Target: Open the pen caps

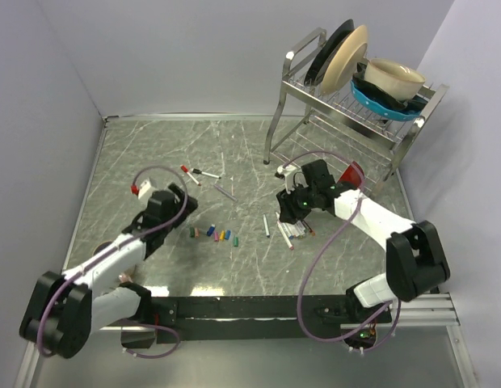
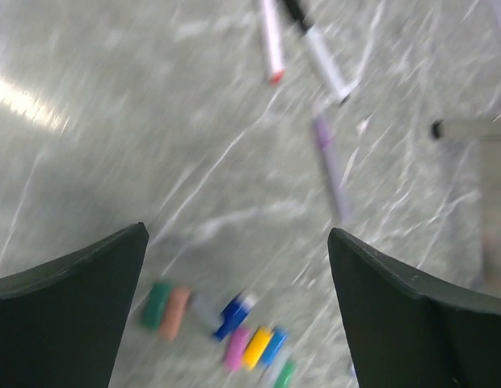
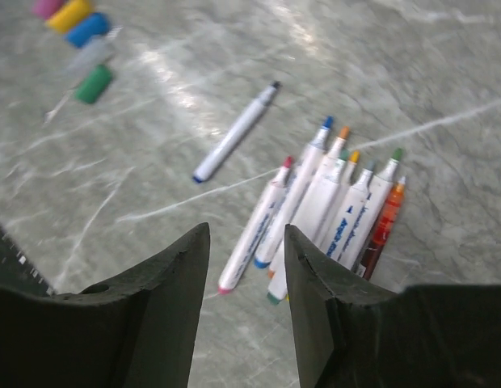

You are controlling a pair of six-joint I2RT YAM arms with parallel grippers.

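Note:
Several loose pen caps [image 1: 213, 234] lie in a row mid-table: green, pink, blue, yellow. They also show blurred in the left wrist view [image 2: 234, 327] and at the top left of the right wrist view [image 3: 77, 32]. My left gripper [image 1: 179, 200] is open and empty, above and left of the caps [image 2: 238, 242]. My right gripper [image 1: 289, 212] is open and empty over a bunch of uncapped white markers [image 3: 323, 202], [image 1: 288, 232]. One marker [image 3: 234, 133] lies apart. Three more pens [image 1: 204, 175] lie farther back, two with red and black caps on.
A metal dish rack [image 1: 347, 105] with plates and bowls stands at the back right. A red object [image 1: 353, 174] lies under it beside my right arm. Grey walls close in the table on left and back.

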